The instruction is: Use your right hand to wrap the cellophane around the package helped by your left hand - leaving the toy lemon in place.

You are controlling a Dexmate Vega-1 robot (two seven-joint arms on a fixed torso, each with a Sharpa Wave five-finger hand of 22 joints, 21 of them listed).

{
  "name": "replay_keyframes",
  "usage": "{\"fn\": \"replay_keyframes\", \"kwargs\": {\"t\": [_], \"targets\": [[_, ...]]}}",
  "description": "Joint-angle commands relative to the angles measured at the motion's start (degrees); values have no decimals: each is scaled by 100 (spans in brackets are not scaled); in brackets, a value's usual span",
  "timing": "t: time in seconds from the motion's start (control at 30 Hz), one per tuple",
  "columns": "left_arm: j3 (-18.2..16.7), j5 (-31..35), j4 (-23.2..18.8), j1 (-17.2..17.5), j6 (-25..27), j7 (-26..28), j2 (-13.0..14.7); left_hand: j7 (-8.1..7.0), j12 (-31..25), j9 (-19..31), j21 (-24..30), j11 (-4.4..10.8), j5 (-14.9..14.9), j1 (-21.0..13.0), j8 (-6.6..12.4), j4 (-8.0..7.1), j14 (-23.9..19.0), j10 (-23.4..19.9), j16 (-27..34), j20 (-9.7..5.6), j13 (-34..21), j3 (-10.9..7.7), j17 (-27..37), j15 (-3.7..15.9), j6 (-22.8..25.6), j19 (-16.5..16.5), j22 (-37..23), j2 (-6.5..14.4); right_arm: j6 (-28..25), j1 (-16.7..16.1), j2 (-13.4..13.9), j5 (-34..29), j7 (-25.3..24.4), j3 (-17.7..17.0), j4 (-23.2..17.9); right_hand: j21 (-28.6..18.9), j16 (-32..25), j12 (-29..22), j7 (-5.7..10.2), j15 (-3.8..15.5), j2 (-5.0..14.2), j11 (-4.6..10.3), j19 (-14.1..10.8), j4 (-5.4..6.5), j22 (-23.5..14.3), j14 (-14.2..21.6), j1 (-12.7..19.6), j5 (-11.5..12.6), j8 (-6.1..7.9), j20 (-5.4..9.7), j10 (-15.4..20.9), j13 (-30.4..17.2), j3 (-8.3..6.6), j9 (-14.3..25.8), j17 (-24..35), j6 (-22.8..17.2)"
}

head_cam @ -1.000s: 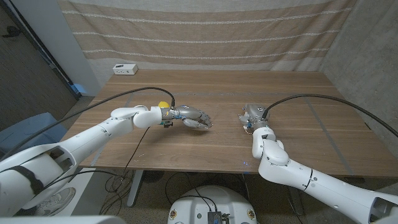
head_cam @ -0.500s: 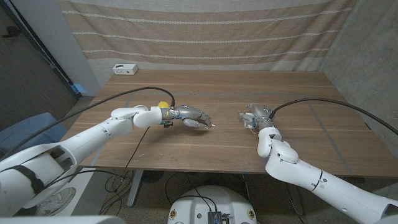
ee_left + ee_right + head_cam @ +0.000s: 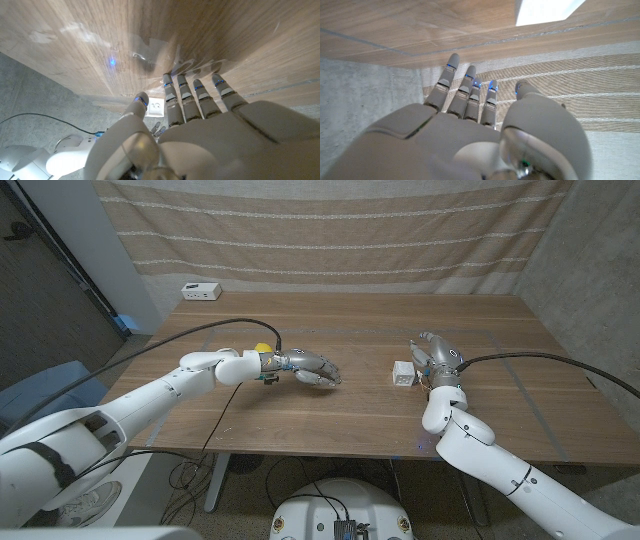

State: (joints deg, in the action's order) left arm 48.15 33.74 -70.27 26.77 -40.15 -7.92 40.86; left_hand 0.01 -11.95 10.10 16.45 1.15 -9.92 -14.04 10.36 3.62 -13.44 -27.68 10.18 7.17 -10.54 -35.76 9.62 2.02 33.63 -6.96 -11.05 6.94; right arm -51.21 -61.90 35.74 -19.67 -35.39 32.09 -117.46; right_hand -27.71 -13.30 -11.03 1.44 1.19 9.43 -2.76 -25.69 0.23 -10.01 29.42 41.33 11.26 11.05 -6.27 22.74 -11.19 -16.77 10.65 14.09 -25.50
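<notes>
we hold our right hand [image 3: 440,360] empty, fingers apart, just at three o'clock of the package [image 3: 403,373]. left hand [image 3: 312,370], empty, touches the cellophane [image 3: 165,55]. next: move right hand away from package.

Left arm reaches in from the lower left corner, stretched across the table; left hand [image 3: 312,368] extended toward centre, fingers [image 3: 183,97] straight and slightly apart, holding nothing. Right arm bends up from the lower right; right hand [image 3: 437,358] raised, fingers [image 3: 468,95] stretched out side by side, empty.
</notes>
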Motion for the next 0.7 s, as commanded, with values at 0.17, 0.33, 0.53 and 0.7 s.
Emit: {"fn": "replay_keyframes", "kwargs": {"t": [0.17,0.33,0.53,0.7], "targets": [[72,-38,171,-112,-35,-17,-84,16,6,11,-38,-5,13,-20,9,8,27,0,-10,-3,-27,-64,-4,92,-31,-50,-24,53,-1204,121,-131,157,-478,-116,86,27,-26,-16,-17,74,-2,46,-108,-210,-17,-60,220,56,25,38,14,1,-102,14,25,-74],[85,-50,197,-128,-24,-15,-97,26,7,12,-41,-12,14,-15,9,6,31,2,-10,4,-28,-68,-3,85,-34,-50,-25,55,-1715,360,-20,259,-288,38,120,86,16,52,29,98,-4,64,-46,-273,-17,-283,236,39,-19,67,-186,0,-120,17,55,34],[107,-57,244,-161,-20,-19,-119,36,7,12,-44,-22,15,-8,11,6,21,0,-6,1,-28,-71,-2,89,-32,-50,-26,54,-2405,724,17,465,-100,247,270,196,101,103,65,33,-18,99,96,-353,-18,-666,237,13,-64,77,-543,-6,-131,26,82,252],[140,-64,326,-206,-45,-19,-157,34,7,12,-47,-10,15,-3,15,6,24,-1,-7,-2,-28,-74,-2,90,-24,-52,-26,53,-2740,942,53,605,-89,415,406,242,111,81,79,33,-13,109,154,-388,-19,-787,244,5,-61,79,-606,-8,-132,30,96,307]]}}
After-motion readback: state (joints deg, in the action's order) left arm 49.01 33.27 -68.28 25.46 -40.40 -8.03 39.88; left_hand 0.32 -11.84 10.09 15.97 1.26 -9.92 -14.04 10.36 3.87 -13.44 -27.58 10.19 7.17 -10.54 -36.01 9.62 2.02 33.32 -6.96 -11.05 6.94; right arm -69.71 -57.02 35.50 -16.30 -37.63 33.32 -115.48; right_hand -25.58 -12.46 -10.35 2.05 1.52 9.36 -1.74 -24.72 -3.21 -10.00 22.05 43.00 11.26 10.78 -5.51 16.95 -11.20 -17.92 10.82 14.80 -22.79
